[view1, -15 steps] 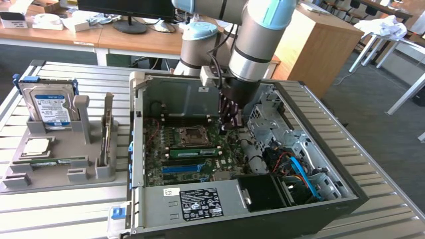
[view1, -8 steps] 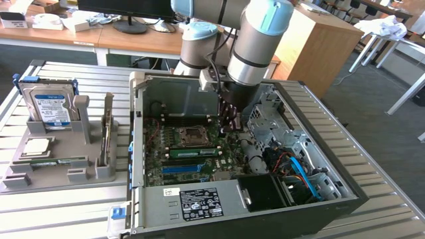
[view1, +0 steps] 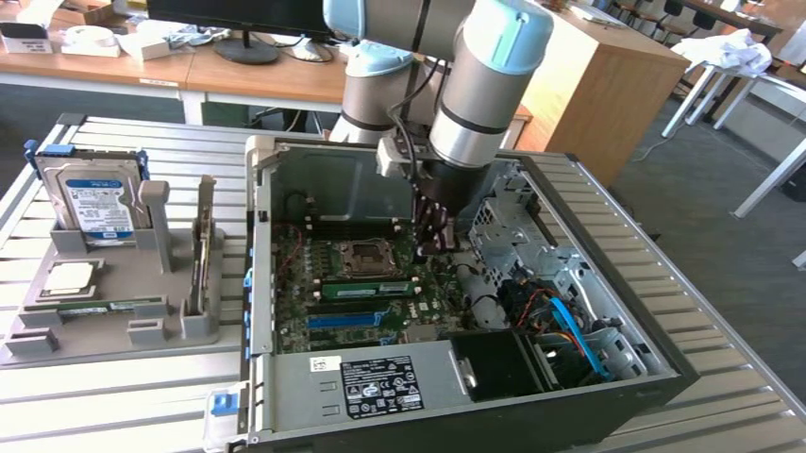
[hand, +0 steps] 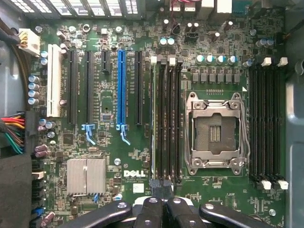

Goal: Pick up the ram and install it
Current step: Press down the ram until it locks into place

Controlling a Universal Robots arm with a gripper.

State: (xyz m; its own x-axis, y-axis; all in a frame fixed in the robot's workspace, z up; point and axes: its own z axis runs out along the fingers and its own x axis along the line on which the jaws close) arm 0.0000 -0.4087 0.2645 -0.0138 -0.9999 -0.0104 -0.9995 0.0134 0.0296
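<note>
Robot arm's claw (view1: 435,247) hangs pinched shut inside an open computer case (view1: 655,359) on the slatted bench (view1: 126,396), tips near one end of the ram (hand: 153,118), which stands edge-up in a motherboard slot beside the processor socket (hand: 216,133).

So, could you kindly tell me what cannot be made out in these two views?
1. Wrist view: whether the ram is fully seated on the board; it shows edge-on.
2. Wrist view: what the shut fingers touch; their own tips cover it.
3. Exterior view: the print on the hard drive label, too small to read.
</note>
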